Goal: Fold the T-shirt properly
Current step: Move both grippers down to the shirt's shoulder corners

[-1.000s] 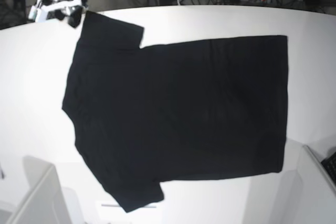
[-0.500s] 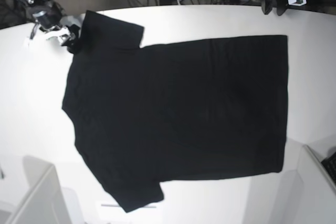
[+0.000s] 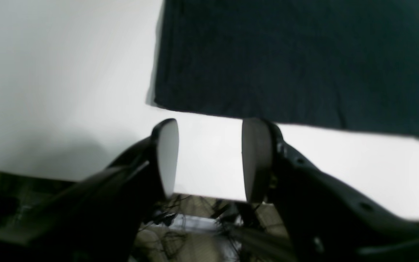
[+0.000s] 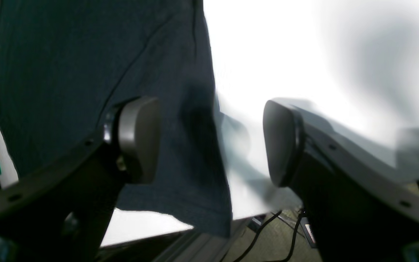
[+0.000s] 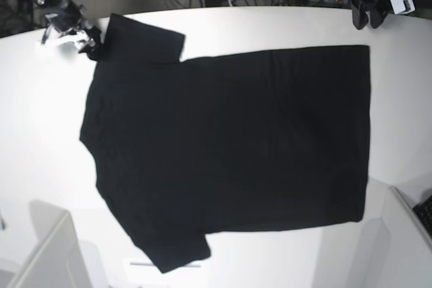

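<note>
The T-shirt [image 5: 229, 146] lies flat and unmoved on the white table [image 5: 40, 119]. The left gripper [image 5: 368, 19], jaws apart and empty, has moved sideways toward the hem corner; the right gripper [image 5: 88, 38], also spread, hovers at the sleeve.

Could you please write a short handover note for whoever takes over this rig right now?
Left end effector: open, empty, over bare table just short of the T-shirt hem corner.
Right end effector: open, empty, straddling the far sleeve's edge, not closed on it.
T-shirt: spread flat on the white table, print not visible.
Done: no fold made.
Left: grasp the cloth and do all the folds.
</note>
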